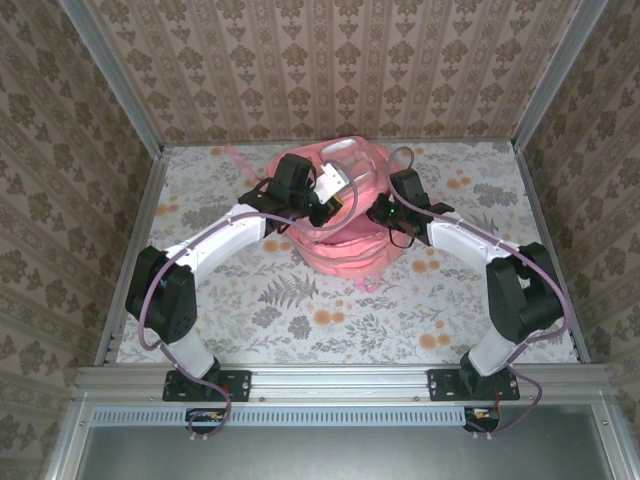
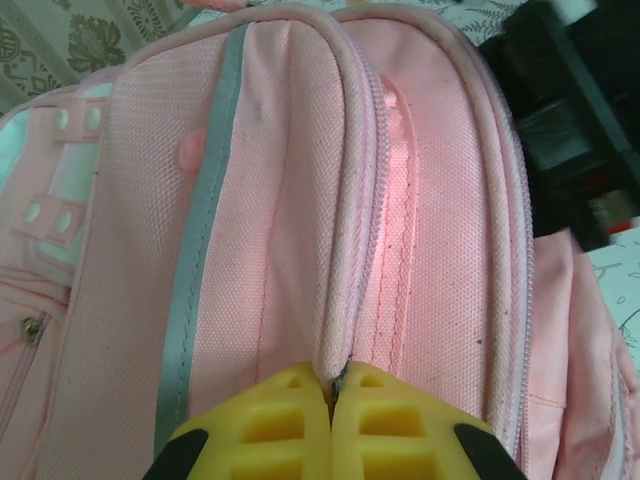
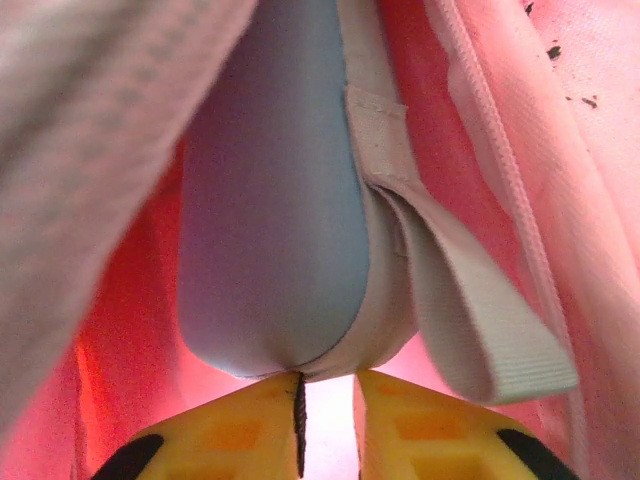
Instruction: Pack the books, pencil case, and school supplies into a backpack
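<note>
Status: packing-the-bag step, judging by the grips. Seeing large pink fabric backpack [image 1: 340, 250] sitting mid-table toward the far edge of the floral-patterned table [image 1: 300, 310], with both arms reaching onto its top. Reading left gripper [image 2: 332, 385] as clenched, yellow pads pinched on the pink piped seam beside the zipper track [image 2: 372, 170], just right of the pale grey reflective stripe [image 2: 205, 230]. Reading right gripper [image 3: 328, 378] as nearly closed, thin gap between pads, tips touching the lower edge of a pale blue-grey pencil case [image 3: 275, 220] with a grey webbing strap [image 3: 470, 300] hanging beside it, pink lining all round. Cannot tell whether that case edge is actually pinched or only touched. Next, probably: settle the pencil case in the bag, with the left grip keeping the mouth wide enough for books. Needs gentle tension; soft fabric likely to sag or slip out of the pads. Watch for the left pinch tearing free of the seam.
</note>
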Robot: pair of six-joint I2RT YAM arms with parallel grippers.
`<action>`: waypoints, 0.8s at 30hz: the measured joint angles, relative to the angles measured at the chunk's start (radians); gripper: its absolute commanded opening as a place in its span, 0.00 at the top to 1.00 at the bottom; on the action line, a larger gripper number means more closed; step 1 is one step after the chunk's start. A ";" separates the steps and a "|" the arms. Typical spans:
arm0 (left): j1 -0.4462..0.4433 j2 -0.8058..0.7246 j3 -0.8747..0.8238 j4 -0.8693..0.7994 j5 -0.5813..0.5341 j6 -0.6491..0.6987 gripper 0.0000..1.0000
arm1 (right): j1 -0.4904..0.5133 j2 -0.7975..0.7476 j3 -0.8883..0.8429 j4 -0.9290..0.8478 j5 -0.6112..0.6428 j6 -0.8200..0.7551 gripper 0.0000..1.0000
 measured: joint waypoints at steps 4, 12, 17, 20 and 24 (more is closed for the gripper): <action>0.002 0.000 -0.002 0.002 0.001 -0.019 1.00 | -0.016 0.034 0.000 0.072 -0.006 0.018 0.81; -0.003 0.010 0.013 -0.016 0.045 -0.106 1.00 | -0.059 -0.138 -0.124 0.045 -0.016 0.023 0.55; -0.005 0.066 0.085 -0.026 0.064 -0.154 1.00 | -0.042 -0.354 -0.172 -0.134 0.008 -0.034 0.48; -0.014 0.105 0.134 -0.029 0.072 -0.177 1.00 | 0.028 -0.421 -0.194 -0.219 0.038 -0.071 0.46; -0.023 0.140 0.180 -0.030 0.077 -0.195 1.00 | 0.181 -0.430 -0.207 -0.264 0.071 -0.104 0.45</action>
